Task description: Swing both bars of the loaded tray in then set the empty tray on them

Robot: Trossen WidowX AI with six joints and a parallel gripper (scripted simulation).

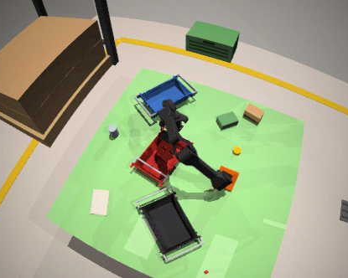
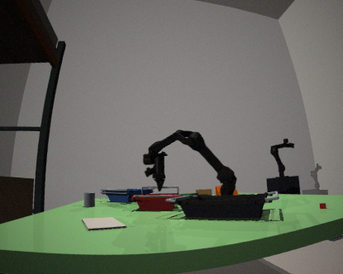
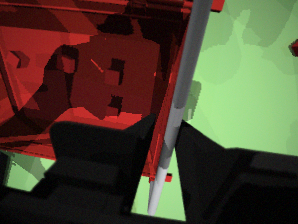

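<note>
The red tray (image 1: 147,179) (image 2: 155,203) (image 3: 135,65), with small blocks (image 3: 114,76) inside, is standing on the tabletop (image 1: 261,201) (image 2: 154,239), directly below and to one side of the pincer (image 1: 166,136) (image 2: 159,189) (image 3: 169,119). Its long axis is running from lower left to upper right in the top view, and the pincer is hovering over the upper-right end. The nearer bar (image 2: 172,187) (image 3: 187,65) is standing up in the exterior view and crossing that end; the opposite bar (image 1: 150,168) is lying a little inside its own end, apparently swung in already.

The pincer is pointing down, its fingers parted by a narrow gap. The nearer bar is passing through that gap without being clamped; whether it is touching either finger, I cannot tell. In the wrist view the load is lying left of the bar, so the coming push should be going that way, along the tray's long axis towards the opposite bar. Rising too soon could be letting the bar fall back.

Farther out, the black tray (image 1: 166,223) (image 2: 224,206) and the blue tray (image 1: 164,97) (image 2: 122,196) are both sitting unloaded, on opposite sides of the red one.
</note>
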